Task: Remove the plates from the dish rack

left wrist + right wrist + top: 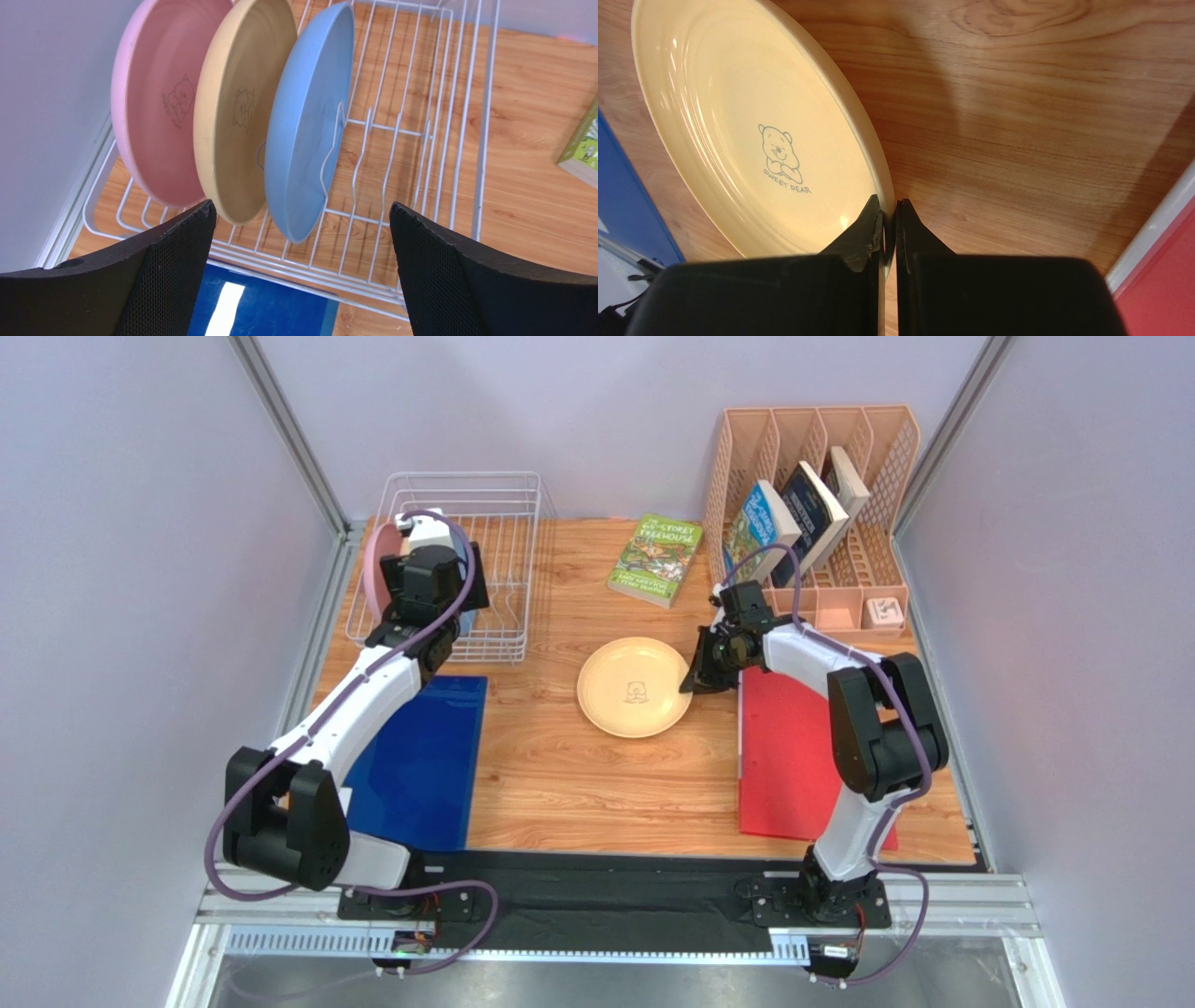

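Three plates stand on edge in the white wire dish rack [302, 269]: a pink plate [158, 112], a cream-yellow plate [242, 105] and a light blue plate [309, 133]. My left gripper [302, 206] hangs open over the rack's near edge, holding nothing. In the top view the left gripper [463, 602] is at the rack [505, 546], with the pink plate [376, 567] showing beside it. Another cream-yellow plate [634, 686] lies mid-table. My right gripper [697, 679] is shut on that plate's right rim. The wrist view shows the right gripper [889, 206] pinching the rim of this plate [752, 119].
A blue mat [421, 756] lies in front of the rack and a red mat [800, 756] under the right arm. A green book [657, 557] lies at the back. A peach organiser [814, 490] with books stands at the back right.
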`<action>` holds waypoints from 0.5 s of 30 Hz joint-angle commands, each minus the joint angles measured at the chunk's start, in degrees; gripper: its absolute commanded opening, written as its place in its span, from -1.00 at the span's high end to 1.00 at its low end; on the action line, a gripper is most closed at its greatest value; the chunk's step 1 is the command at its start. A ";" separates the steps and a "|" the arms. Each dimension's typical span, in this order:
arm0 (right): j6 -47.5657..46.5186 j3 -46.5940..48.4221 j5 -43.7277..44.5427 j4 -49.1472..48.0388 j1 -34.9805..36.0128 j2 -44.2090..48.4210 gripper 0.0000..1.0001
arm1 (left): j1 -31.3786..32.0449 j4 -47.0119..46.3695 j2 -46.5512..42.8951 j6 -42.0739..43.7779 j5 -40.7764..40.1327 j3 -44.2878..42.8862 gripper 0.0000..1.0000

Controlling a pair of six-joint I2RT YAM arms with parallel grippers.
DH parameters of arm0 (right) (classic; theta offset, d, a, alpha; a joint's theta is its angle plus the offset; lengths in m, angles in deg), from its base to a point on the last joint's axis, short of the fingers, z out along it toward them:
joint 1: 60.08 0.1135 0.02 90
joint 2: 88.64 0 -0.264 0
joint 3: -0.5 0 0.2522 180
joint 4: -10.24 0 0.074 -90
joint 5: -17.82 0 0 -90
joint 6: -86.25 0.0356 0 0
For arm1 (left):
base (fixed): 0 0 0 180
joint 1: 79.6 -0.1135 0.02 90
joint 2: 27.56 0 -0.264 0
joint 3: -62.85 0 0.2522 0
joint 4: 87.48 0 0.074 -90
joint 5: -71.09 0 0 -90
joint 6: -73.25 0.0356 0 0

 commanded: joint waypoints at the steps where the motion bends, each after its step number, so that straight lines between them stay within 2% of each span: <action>1: -1.09 1.03 2.79 -0.25 0.49 -0.75 0.77 | -0.96 -3.66 2.03 1.06 0.28 0.13 -0.92; 2: -1.00 1.03 3.14 -0.16 0.67 -0.75 0.52 | -0.96 -3.57 2.56 1.06 0.28 -0.05 -0.89; 4: -1.18 1.21 5.51 0.28 1.02 -0.40 0.29 | -1.14 -3.92 3.87 1.41 -0.24 -0.22 -0.88; 5: -1.26 1.30 6.04 0.37 1.28 0.12 0.02 | -1.22 -5.75 4.32 1.50 -1.12 -0.22 -0.87; 6: -1.35 1.73 7.52 0.89 1.37 0.39 -0.07 | -1.31 -6.64 4.76 1.68 -1.30 -0.05 -0.85; 8: -2.23 2.44 8.93 1.86 2.16 1.35 -0.18 | -1.57 -8.83 5.90 2.64 -2.43 0.13 -0.73; 10: -3.02 3.93 11.83 3.52 2.95 1.97 -0.20 | -1.58 -10.24 7.30 3.78 -3.23 0.13 -0.60; 14: -4.08 5.95 13.60 5.37 4.09 3.28 -0.22 | -1.58 -13.94 10.38 5.45 -6.29 -0.92 -0.17; 15: -4.08 6.22 13.86 5.72 4.27 3.46 -0.22 | -1.58 -14.29 11.17 5.81 -7.36 -1.10 -0.15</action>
